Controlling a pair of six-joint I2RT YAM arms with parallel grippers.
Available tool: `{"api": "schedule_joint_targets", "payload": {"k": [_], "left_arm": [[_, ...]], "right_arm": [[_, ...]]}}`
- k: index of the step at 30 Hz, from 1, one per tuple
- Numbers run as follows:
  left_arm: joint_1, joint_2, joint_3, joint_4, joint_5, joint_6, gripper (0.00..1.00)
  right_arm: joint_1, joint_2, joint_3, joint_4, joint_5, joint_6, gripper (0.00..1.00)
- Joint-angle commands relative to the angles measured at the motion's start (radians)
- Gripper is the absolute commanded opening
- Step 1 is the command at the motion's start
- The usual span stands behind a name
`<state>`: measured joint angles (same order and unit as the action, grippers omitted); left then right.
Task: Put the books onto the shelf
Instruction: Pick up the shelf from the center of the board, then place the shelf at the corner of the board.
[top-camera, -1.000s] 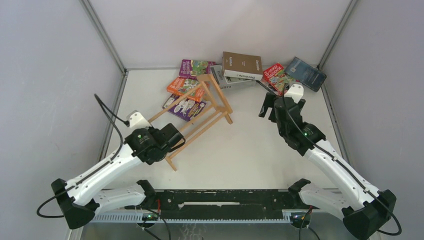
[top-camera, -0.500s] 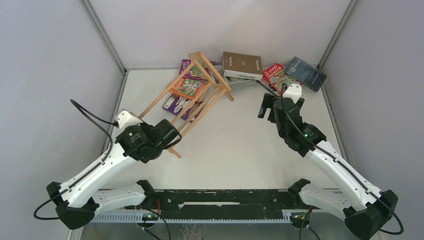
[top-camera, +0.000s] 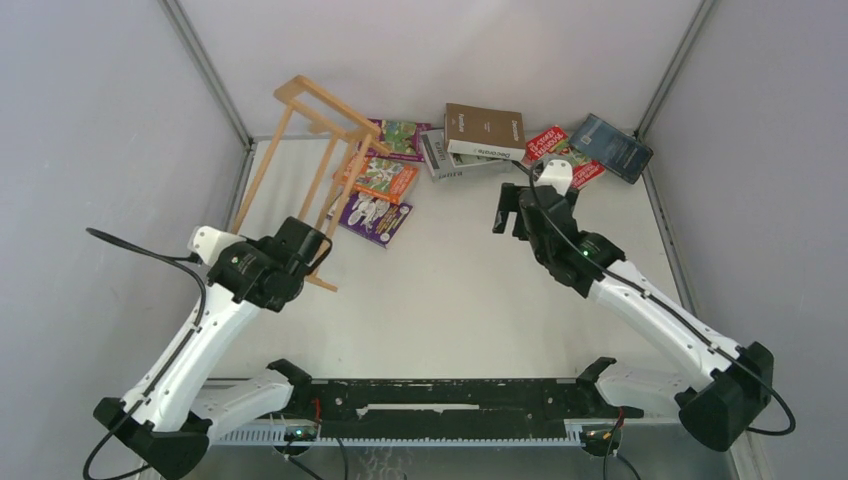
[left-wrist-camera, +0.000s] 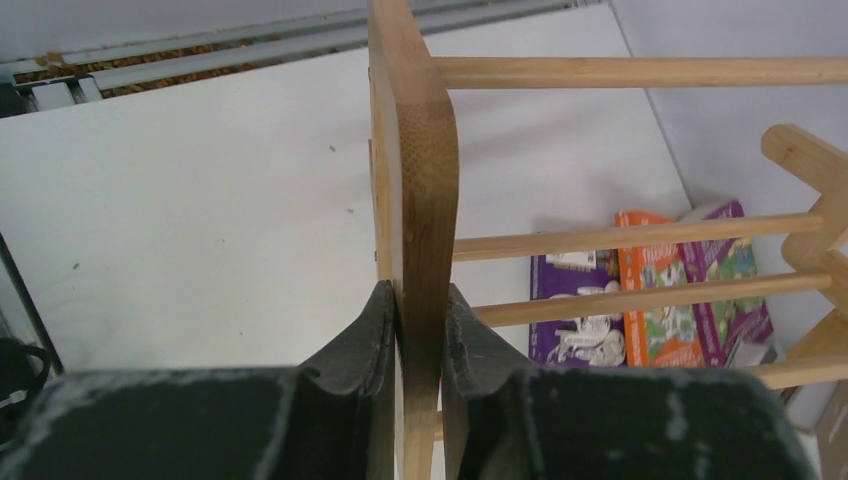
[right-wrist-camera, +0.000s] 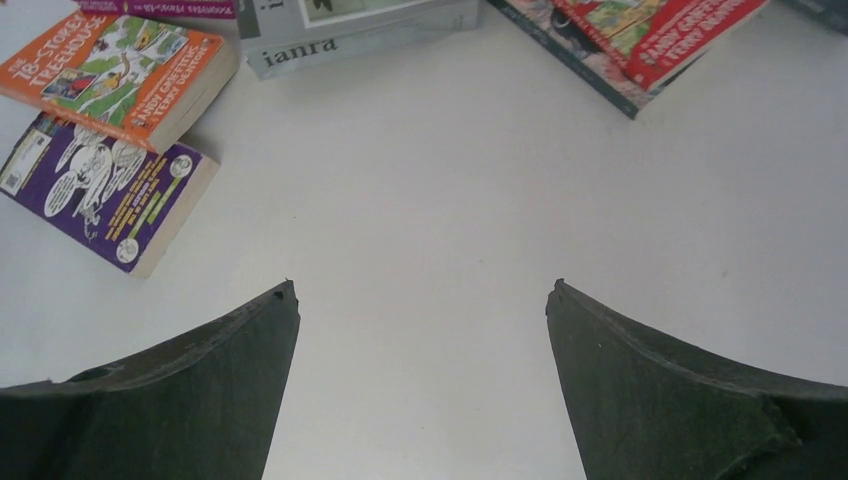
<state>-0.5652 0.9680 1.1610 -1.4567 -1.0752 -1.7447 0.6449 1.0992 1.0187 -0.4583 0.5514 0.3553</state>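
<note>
White table (top-camera: 470, 290), pale grey walls (top-camera: 90, 110)

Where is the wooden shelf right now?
In the top view the shelf is tilted at the far left, held by the left gripper, next to the orange book.

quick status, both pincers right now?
Left pincer: closed on the shelf.
Right pincer: open, holding nothing.

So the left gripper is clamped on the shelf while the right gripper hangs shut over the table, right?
No. The right gripper is open, jaws wide apart over the table, as the right wrist view shows. The left gripper is clamped on the shelf.
</note>
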Motion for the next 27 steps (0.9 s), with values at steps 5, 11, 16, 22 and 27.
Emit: {"api": "schedule_joint_targets", "payload": {"k": [5, 11, 16, 22, 27], "left_arm": [[0.179, -0.046, 0.02, 0.407, -0.055, 0.138, 0.0], [0.275, -0.031, -0.023, 0.509, -0.005, 0.231, 0.0], [0.323, 0.009, -0.024, 0.53, 0.013, 0.261, 0.0], [0.384, 0.057, -0.02, 0.572, 0.027, 0.288, 0.0], [0.421, 0.105, 0.002, 0.583, 0.018, 0.311, 0.0]], "right_arm": [[0.037, 0.174, 0.098, 0.123, -0.154, 0.108, 0.99], [0.045, 0.35, 0.187, 0.202, -0.256, 0.164, 0.99], [0.037, 0.501, 0.293, 0.256, -0.333, 0.201, 0.99], [0.003, 0.667, 0.424, 0.31, -0.452, 0.274, 0.99], [-0.02, 0.812, 0.554, 0.334, -0.536, 0.337, 0.99]]}}
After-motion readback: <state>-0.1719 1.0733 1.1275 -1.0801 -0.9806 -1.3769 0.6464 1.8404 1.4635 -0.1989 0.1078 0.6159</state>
